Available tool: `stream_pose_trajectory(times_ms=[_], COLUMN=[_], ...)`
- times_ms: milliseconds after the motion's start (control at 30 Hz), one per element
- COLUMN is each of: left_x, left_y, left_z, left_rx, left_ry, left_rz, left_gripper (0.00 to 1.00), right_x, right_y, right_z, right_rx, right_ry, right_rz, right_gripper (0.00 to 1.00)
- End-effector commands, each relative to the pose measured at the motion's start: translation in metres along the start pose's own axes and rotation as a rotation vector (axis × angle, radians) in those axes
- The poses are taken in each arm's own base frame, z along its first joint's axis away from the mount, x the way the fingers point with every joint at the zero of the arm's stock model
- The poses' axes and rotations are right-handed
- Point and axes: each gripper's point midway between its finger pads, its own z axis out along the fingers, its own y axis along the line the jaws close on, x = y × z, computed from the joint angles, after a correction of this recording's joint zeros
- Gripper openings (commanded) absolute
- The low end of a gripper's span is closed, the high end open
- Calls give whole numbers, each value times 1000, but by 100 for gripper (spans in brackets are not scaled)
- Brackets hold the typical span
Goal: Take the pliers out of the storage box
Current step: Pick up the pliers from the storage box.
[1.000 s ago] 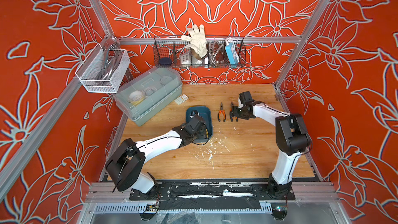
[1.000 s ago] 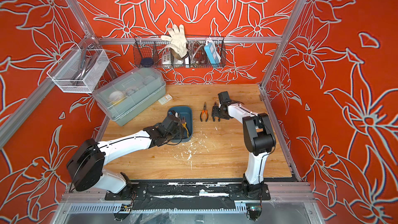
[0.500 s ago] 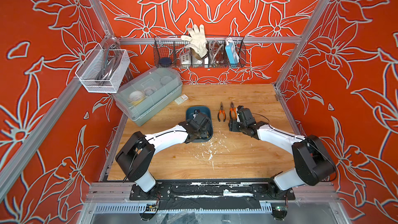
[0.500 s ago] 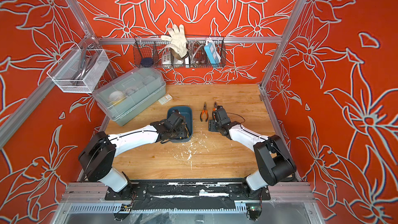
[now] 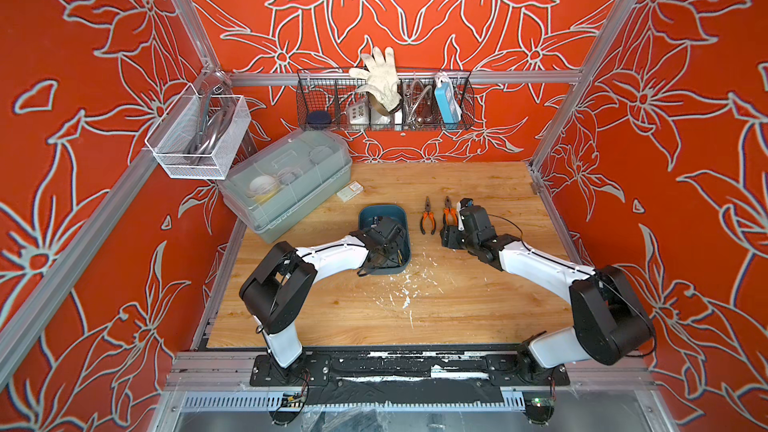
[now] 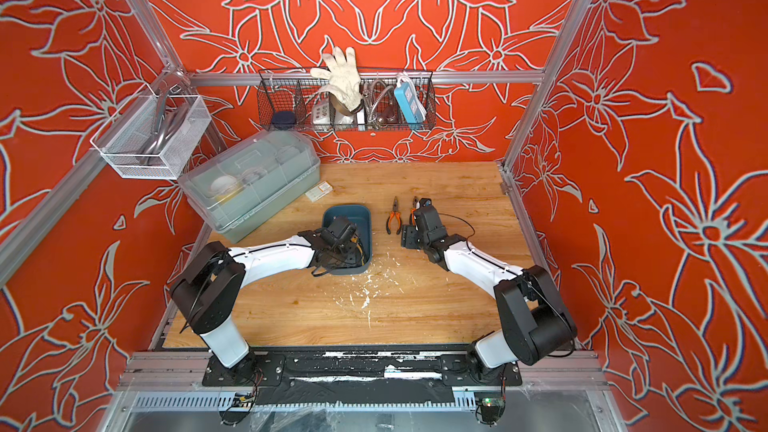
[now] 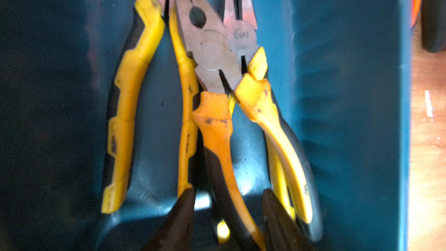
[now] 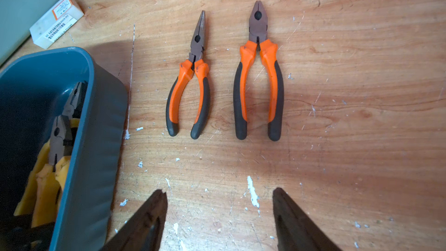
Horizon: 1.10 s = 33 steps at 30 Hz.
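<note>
Left fingers [image 7: 181,213] stand narrowly parted astride one amber-and-black handle inside the storage box [image 5: 382,213]. The blur does not show whether they press on it. Right fingers [image 8: 149,218] are spread wide and empty, low over the bench [image 5: 457,297], short of the handle ends of the two orange-handled pliers.

Set against a second ago, the right arm has drawn back toward the front edge. Then it stretched to the far orange-handled pair, with the fingers right at it. Its elbow now swings out low to the right side. The left arm has leaned further over the box, and its fingers sit lower among the tools.

Beside the box, the combination pliers [image 8: 258,27] and the needle-nose pliers [image 8: 196,44] lie flat and parallel on the bench, apart from each other, with their noses pointing to the back wall. Three yellow-handled pliers [image 7: 130,107] lie overlapping on the box floor.

A small white carton [image 8: 56,19] lies just beside the grey lidded bin [image 5: 286,184]. It carries an orange-red label and dark lines of print, too small to read. One pivot in the left wrist view bears a stamped mark, blurred beyond reading.
</note>
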Motion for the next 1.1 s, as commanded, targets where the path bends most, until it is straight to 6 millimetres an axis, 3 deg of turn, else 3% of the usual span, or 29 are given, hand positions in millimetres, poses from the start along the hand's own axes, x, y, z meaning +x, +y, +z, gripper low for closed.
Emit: stream_pose_trajectory(times_ms=[0,433,667,1067], left_x=[5,2,-4,-17], left_y=[-1,2,7,2], left_z=[6,5,-3,-35], left_rx=[-11,-21,-35,67], left_ry=[53,42,-1,-142], left_rz=[-3,3,13,12], left_gripper=[44,23,1,0], right_x=[5,10,12,9], right_y=[4,10,14,17], right_z=[3,12,16,10], right_rx=[-18,-43,-58,-80], right_ry=[15,50,76,48], right_rz=[11,14,12,14], right_gripper=[72,72,72,71])
